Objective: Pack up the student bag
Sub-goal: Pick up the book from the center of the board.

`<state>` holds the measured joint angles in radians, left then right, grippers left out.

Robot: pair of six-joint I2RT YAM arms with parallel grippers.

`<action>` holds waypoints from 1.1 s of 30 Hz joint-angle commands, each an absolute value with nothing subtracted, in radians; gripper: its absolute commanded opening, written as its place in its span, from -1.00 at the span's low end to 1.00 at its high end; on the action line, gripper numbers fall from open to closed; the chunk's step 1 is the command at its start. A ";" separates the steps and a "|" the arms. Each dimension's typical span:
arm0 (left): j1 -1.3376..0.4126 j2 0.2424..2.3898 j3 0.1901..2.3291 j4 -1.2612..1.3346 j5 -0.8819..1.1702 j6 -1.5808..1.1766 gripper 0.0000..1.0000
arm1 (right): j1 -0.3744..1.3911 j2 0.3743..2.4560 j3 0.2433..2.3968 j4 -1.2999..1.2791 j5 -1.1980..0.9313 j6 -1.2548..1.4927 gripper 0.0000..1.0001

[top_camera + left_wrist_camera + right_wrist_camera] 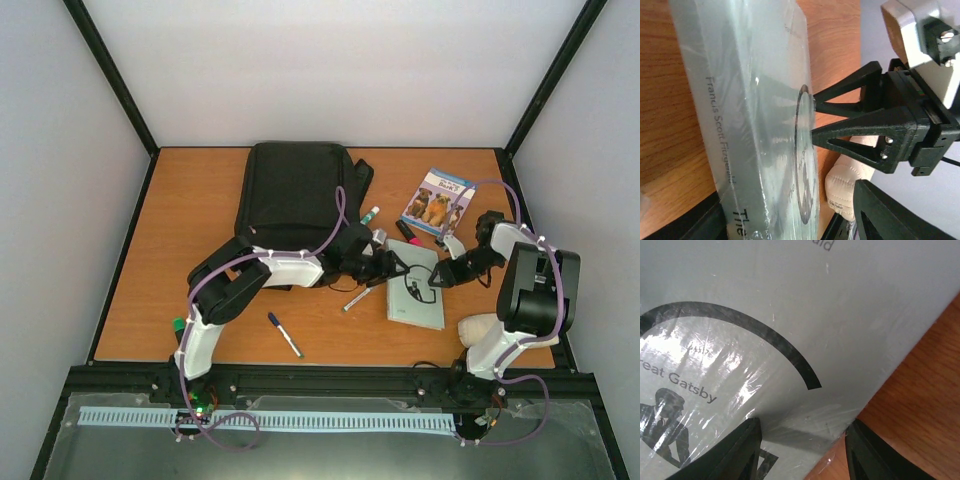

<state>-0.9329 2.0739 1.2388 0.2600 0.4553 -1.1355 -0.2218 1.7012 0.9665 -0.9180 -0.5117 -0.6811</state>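
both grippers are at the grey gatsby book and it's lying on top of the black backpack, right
Not on the black backpack: the top external view shows the grey Gatsby book lying on the wooden table, to the right of the bag. The left gripper and right gripper are indeed at it.

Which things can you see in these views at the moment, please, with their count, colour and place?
backpack: one, black, far middle of the table
picture book: one, blue with dogs, far right
novel: one, pale grey, plastic-wrapped, centre right
green-capped marker: one, beside the backpack's right edge
pink marker: one, beyond the novel
silver pen: one, left of the novel
blue-capped marker: one, white body, near centre
pouch: one, beige, near right
green item: one, by the left arm, mostly hidden
table: one, brown wood
left hand: one, black, at the novel's left edge
right hand: one, black, open, fingertips on the novel's cover
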 commanded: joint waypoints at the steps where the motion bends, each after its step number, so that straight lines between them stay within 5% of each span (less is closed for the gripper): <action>1: -0.953 2.045 1.326 0.422 0.505 -1.115 0.25 | -0.191 1.695 0.954 -0.975 -0.629 -0.708 0.00; 22: -0.940 1.893 1.356 0.119 0.511 -0.932 -0.96 | -0.221 1.586 1.042 -1.069 -0.615 -0.762 0.22; 33: -0.895 1.672 1.397 -0.404 0.644 -0.461 -0.98 | -0.249 1.476 1.278 -1.411 -0.783 -1.102 0.61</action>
<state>-0.9043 1.7809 1.3209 -0.1928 0.5560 -0.7273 -0.2428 1.5028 1.2098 -1.2343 -0.6640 -0.9058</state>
